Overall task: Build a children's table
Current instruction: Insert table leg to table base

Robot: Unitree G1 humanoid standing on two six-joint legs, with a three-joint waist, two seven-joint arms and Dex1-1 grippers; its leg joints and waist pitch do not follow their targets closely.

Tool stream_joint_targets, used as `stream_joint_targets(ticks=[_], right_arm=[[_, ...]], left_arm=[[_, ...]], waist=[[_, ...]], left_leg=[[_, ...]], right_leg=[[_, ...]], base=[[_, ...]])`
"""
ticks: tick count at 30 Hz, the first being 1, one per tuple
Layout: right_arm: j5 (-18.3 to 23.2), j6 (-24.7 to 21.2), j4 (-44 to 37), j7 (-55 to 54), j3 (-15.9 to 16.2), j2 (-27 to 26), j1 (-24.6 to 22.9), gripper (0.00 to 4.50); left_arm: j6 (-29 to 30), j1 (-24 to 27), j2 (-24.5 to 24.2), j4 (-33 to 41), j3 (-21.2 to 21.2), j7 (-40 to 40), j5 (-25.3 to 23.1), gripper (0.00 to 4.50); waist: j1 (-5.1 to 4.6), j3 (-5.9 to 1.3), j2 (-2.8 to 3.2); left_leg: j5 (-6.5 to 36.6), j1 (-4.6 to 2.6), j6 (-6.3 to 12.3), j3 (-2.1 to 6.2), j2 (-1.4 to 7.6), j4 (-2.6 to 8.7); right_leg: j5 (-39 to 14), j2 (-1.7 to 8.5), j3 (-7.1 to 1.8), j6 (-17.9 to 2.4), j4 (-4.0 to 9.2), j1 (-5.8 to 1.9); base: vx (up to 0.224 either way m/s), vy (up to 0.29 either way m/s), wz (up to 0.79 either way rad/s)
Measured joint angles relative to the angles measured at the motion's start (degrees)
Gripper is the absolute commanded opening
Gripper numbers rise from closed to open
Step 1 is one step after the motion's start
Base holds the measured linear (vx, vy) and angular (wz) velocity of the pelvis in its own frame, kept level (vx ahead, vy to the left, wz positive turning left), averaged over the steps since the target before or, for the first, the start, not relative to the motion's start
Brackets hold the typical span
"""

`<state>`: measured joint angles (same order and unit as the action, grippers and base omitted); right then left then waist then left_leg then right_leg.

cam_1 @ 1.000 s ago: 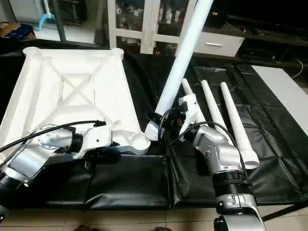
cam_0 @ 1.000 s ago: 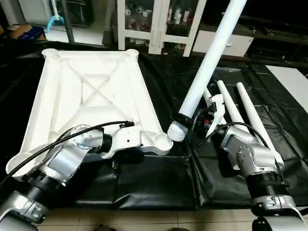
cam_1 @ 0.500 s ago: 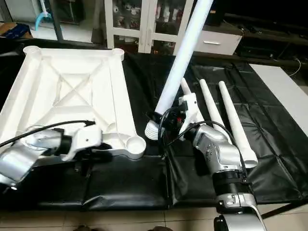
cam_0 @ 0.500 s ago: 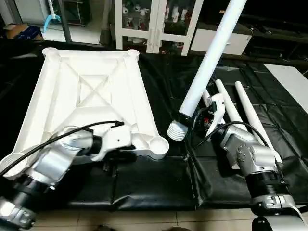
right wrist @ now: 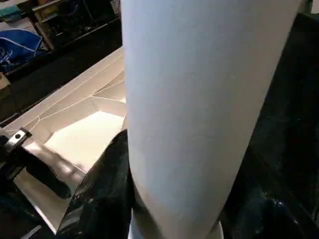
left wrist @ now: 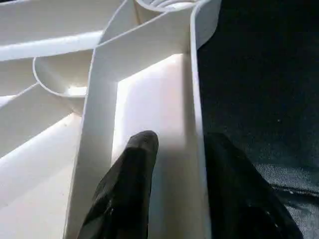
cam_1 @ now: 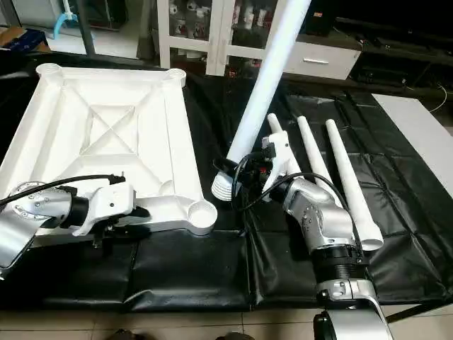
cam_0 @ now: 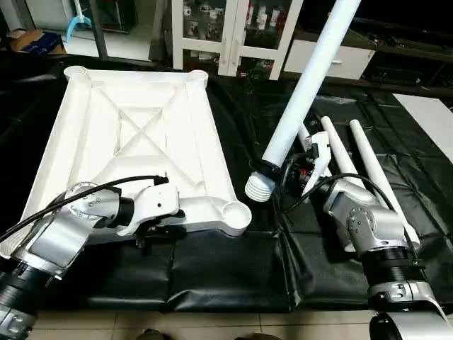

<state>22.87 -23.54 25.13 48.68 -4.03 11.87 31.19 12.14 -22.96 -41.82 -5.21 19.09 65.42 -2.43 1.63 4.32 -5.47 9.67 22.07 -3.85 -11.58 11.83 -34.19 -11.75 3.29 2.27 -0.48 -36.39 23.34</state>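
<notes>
At the left of the frame the table top was seen lying ribs-up, its near rim straddled by the parted fingers of the left gripper, not visibly clamped. Just right of the near corner socket, the leg was held by the right gripper, threaded end down, long axis slanting up-right

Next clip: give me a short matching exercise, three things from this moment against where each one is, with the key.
Things:
1. held leg
2. spare legs
3. table top

Places:
A. lying underside up, left gripper straddling its near rim
B. tilted up in the right gripper, threaded end near the corner socket
C. lying on the black mat beyond the right arm

Pairs: 1-B, 2-C, 3-A
</notes>
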Motion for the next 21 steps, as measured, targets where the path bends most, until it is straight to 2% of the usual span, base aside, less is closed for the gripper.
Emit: stream_joint_targets(ticks=[2, 5, 7, 10, 14, 16, 21], right_arm=[[0.2, 0.0, -0.1, 0.0, -0.1, 0.0, 0.0, 1.87], [1.4, -0.2, -0.4, -0.1, -0.3, -0.1, 0.0, 1.87], [1.8, -0.8, -1.2, -0.3, -0.6, -0.3, 0.0, 1.87], [2.6, -1.9, -2.3, -0.8, -1.4, -0.9, 0.0, 1.87], [3.7, -3.7, -2.5, -0.8, -1.4, -1.2, 0.0, 1.87], [4.0, -5.7, -2.4, 0.0, -1.1, -1.1, 0.0, 1.87], [4.2, -7.5, -0.4, 0.7, 0.0, -1.1, 0.0, 1.87]], left_arm=[[-0.7, 0.0, 0.0, 0.0, 0.4, -0.1, -0.6, 1.37], [-1.4, 0.1, 0.1, 0.1, 1.0, -0.8, -1.2, 1.34], [-2.0, 0.1, 0.5, 0.1, 1.1, -1.2, -1.7, 0.94], [-2.4, 0.2, 3.0, -0.2, 1.2, -2.7, -1.9, 0.67], [-2.1, 0.0, 4.4, -0.5, 1.1, -3.9, -1.9, 0.35], [-0.4, -0.5, 5.8, -0.9, 1.1, -4.3, -1.9, 0.12], [4.2, -2.2, 8.8, -1.8, 1.2, -5.2, -2.3, 0.00]], waist=[[0.06, 0.00, 0.00], [0.12, 0.03, 0.15], [0.28, 0.06, 0.22], [0.59, 0.08, 0.33], [0.50, 0.08, 0.34], [0.61, 0.04, 0.42], [0.79, -0.01, 0.55]], left_leg=[[0.0, -0.03, -0.01, 0.00, 0.00, 0.00], [0.0, -0.10, -0.02, 0.00, 0.00, -0.01], [0.0, -0.11, -0.02, 0.00, 0.00, -0.01], [0.0, -0.11, -0.02, -0.02, -0.01, -0.01], [0.0, -0.12, -0.02, -0.01, -0.01, -0.05], [0.0, -0.13, -0.02, -0.01, -0.01, -0.05], [0.0, -0.13, -0.02, -0.01, -0.02, -0.05]], right_leg=[[0.0, 0.00, -0.01, 0.0, -0.02, -0.01], [0.0, 0.00, -0.01, 0.0, -0.05, -0.06], [0.0, 0.00, 0.00, 0.0, -0.07, -0.08], [0.0, 0.03, 0.00, -0.1, -0.08, -0.12], [0.1, 0.03, -0.01, -0.1, -0.08, -0.16], [0.1, 0.03, 0.00, -0.1, -0.08, -0.18], [0.1, 0.04, 0.00, -0.1, -0.08, -0.19]], base=[[0.000, 0.000, 0.00], [0.000, 0.000, 0.00], [0.000, 0.000, 0.00], [0.000, 0.000, 0.00], [0.000, 0.000, 0.00], [0.000, 0.000, 0.00], [0.000, 0.000, 0.00]])
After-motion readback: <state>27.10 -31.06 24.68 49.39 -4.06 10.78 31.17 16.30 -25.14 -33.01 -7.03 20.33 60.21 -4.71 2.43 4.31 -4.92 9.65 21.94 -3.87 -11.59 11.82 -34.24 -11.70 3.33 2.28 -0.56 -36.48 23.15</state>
